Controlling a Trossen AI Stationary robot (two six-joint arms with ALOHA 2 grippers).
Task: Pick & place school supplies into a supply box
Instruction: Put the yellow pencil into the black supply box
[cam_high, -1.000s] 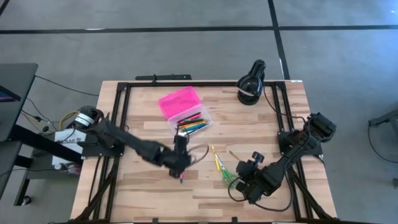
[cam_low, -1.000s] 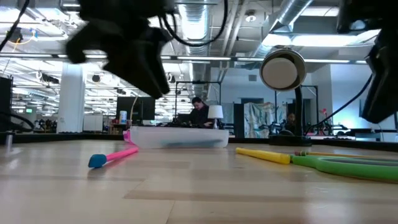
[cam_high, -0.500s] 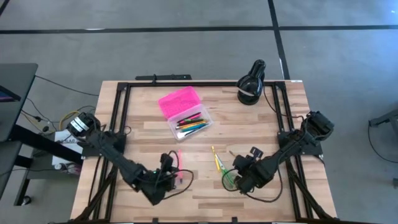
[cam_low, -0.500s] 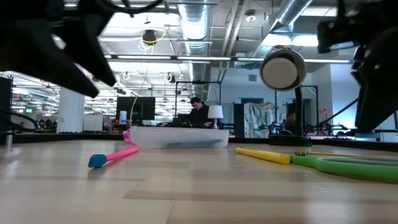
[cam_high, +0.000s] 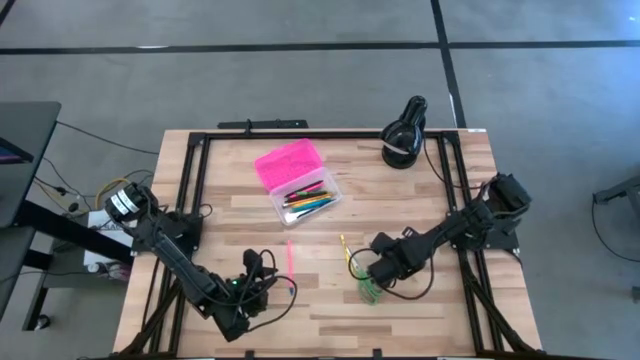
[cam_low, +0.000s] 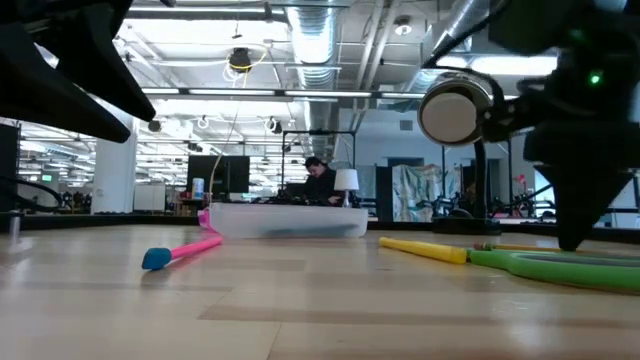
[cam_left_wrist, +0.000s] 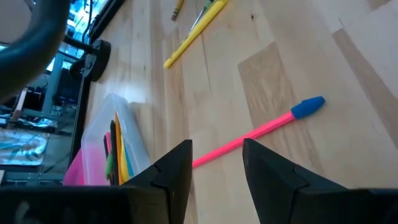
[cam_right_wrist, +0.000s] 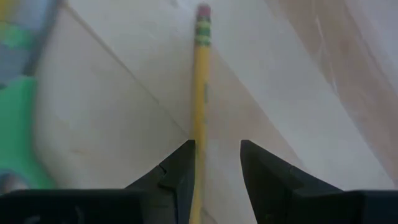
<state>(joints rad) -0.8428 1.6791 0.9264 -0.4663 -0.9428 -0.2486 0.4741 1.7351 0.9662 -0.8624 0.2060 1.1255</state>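
High view: one supply box, one pink pen

Two dark arms on show, both matte black, built of slim jointed segments. The left arm has a silvery round motor cap at its base, with a white label beside it. Thin black cables loop loosely by each wrist. The left hand ends in two blocky, angular black fingers. The right hand has the same squared black fingers. A small green light glows on one arm's housing in the low view.
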